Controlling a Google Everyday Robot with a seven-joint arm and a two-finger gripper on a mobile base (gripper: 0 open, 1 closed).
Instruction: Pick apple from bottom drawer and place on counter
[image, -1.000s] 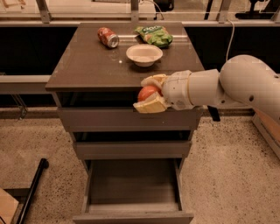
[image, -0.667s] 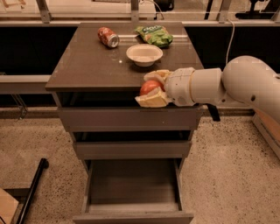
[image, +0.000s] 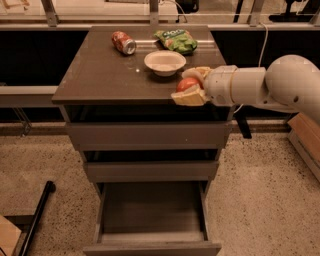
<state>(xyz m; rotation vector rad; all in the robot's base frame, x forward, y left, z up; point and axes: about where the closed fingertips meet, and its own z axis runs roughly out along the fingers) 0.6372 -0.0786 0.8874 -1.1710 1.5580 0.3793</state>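
— Red, with a bit of yellow showing: that is the apple (image: 188, 84), and the gripper (image: 192, 86) is clenching it between its pale fingers (image: 186, 98), right at the front edge of the bench (image: 100, 75), toward the right corner.

— Is it sitting on the bench yet?

— I am not managing to tell whether it is touching. It is looking as though it is hanging just over the lip. Down below, the bottom drawer (image: 150, 247) is standing pulled out.

— So what is the arm (image: 260, 87) needing to do?

— I am thinking it should be carrying the apple further in over the top before lowering, so nothing is rolling off the front. The white bowl (image: 165, 62) is sitting just behind the gripper, so the bare stretch to the bowl's left is looking safer. The soda can (image: 123, 42) and the green bag (image: 176, 40) are lying well back.

— And letting go?

— Lowering until the apple is resting, then releasing slowly; a round thing is apt to be wandering on that glossy top.
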